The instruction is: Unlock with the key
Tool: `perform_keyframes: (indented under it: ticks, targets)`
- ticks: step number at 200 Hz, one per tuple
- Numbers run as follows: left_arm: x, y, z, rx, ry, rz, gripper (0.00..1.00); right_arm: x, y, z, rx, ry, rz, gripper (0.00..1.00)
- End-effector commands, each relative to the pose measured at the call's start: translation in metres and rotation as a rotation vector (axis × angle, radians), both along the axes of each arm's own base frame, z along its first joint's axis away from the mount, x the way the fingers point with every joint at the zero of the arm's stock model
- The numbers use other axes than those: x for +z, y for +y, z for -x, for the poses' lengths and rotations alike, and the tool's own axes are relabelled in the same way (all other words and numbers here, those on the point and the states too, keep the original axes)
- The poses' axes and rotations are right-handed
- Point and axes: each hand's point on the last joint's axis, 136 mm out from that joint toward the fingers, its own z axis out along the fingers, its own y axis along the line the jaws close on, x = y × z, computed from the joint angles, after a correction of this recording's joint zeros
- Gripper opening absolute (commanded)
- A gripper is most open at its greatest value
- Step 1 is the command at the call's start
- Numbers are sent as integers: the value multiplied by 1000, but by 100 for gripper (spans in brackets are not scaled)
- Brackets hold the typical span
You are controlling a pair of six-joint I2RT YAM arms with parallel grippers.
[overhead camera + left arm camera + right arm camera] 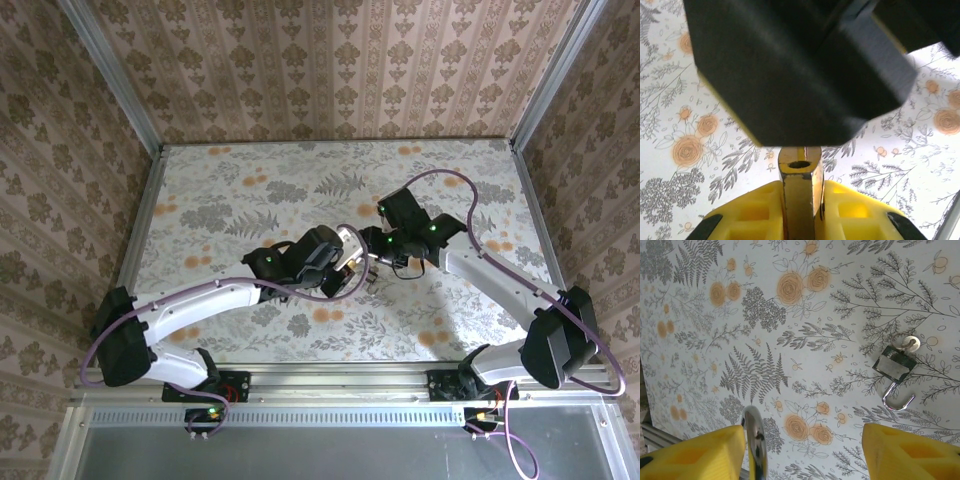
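left claw [800,212] clenched on padlock [799,172], arm stretched to centre | right claw [805,452] released, arm facing it

The fingers [755,212] of your left gripper [800,200] are yellow, and the padlock [799,180] between them is brass-gold with dark edges. Beyond their tips is a black housing [790,70]. The fingers [910,452] of your right gripper [802,440] are the same yellow; by the inner face of one is a thin silver strip [755,435] with dark specks. Ahead of the other finger is a dark-grey and silver piece [894,367]. Under both pairs, your table [700,365] is white, printed with grey ferns and orange roses.
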Motion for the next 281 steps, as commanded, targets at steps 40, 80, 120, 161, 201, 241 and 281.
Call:
perform_keyframes:
  ticks: [40,80,120,161,201,241,281]
  targets:
    - [-18,29,8,39,143,84,0,16,-33,-7,-52,-89,11,80]
    - [-45,48,9,73,258,-2,0,8,-47,6,43,-120,100,84]
    - [-73,69,0,173,299,-198,0,-18,-55,27,55,-50,124,84]
    - [-55,33,16,38,376,-52,0,-26,-41,34,87,-62,27,85]
    - [-22,-9,54,-187,483,151,0,-33,-24,19,135,-66,-26,81]
    - [-35,0,41,-120,299,-4,0,-62,2,6,147,116,-40,69]
    - [-31,6,23,-55,90,-102,0,-83,25,24,188,232,-56,62]
